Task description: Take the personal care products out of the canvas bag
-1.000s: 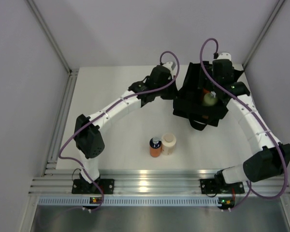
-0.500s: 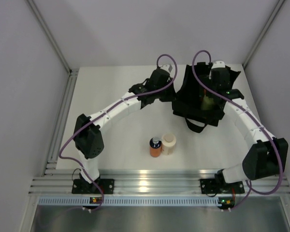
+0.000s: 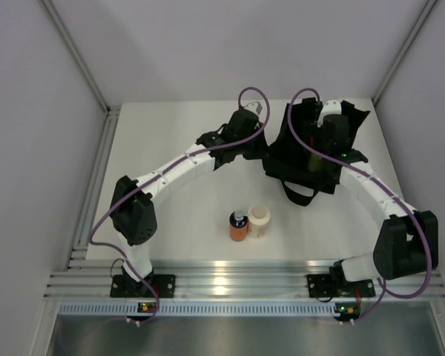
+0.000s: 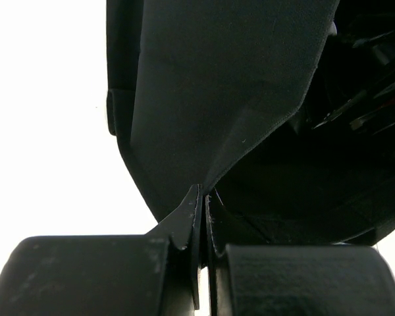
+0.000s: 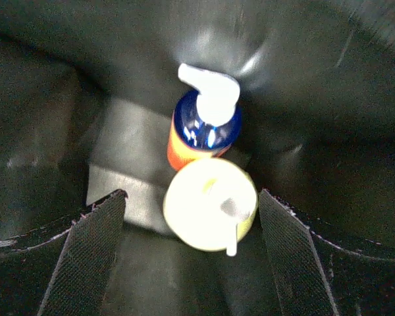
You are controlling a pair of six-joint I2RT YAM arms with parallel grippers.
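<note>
Right gripper (image 5: 191, 197) hangs inside canvas bag (image 3: 291, 159) — spread.

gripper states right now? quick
Left gripper: shut on the canvas bag edge.
Right gripper: open inside the bag, either side of the yellow-green bottle, not touching it.
</note>
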